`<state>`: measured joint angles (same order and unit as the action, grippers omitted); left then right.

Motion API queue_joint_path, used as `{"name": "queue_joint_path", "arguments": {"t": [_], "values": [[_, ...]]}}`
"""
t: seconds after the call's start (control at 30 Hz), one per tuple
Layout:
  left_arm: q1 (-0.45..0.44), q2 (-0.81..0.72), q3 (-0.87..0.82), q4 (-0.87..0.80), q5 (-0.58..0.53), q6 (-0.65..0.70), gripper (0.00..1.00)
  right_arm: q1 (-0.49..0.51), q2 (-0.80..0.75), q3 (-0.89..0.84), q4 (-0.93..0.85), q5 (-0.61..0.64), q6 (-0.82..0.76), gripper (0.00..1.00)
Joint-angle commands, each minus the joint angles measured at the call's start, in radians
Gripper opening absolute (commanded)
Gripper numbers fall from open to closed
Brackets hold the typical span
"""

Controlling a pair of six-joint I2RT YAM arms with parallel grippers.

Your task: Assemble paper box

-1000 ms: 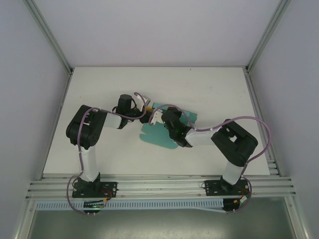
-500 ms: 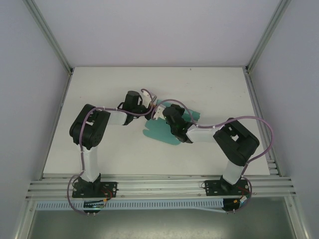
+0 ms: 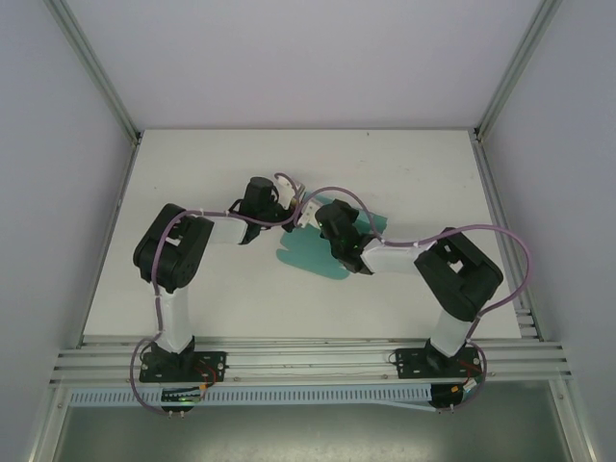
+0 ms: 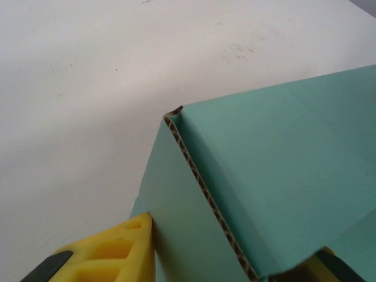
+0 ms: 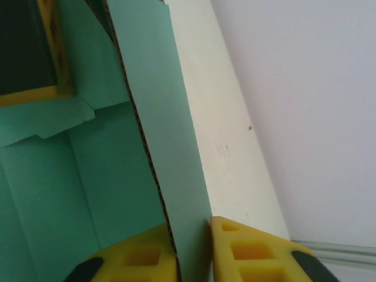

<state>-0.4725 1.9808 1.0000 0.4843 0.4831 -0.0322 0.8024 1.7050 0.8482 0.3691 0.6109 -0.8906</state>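
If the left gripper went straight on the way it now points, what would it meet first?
The paper box: its folded wall stands between the fingers of the left gripper, so it would probably push into that at once.

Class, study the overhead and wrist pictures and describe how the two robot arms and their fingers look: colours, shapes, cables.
Both the left arm and the right arm have bulky black joint housings joined by white tube-like links. A thin purple cable loops along each arm. The fingers are yellow moulded blocks with recessed pockets and black patches.
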Motion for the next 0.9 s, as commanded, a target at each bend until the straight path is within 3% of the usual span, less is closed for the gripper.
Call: {"name": "queue_joint_path", "arguments": {"t": [0.0, 0.2, 0.5, 0.63, 0.87], "values": [[-0.012, -0.021, -0.039, -0.026, 0.038, 0.065, 0.13, -0.038, -0.062, 0.007, -0.147, -0.113, 0.019, 0.22], [-0.012, -0.033, -0.049, -0.051, 0.043, 0.108, 0.15, -0.116, -0.071, 0.004, -0.137, -0.11, -0.056, 0.23], [-0.014, -0.021, -0.04, -0.039, 0.029, 0.103, 0.14, -0.121, -0.064, -0.033, -0.019, -0.011, -0.159, 0.22], [-0.014, 0.002, 0.005, -0.057, 0.088, 0.075, 0.25, -0.105, -0.056, -0.02, -0.03, -0.024, -0.128, 0.0], [-0.02, 0.027, 0.017, -0.073, 0.181, 0.09, 0.4, -0.05, -0.012, -0.014, 0.005, -0.001, -0.114, 0.0]]}}
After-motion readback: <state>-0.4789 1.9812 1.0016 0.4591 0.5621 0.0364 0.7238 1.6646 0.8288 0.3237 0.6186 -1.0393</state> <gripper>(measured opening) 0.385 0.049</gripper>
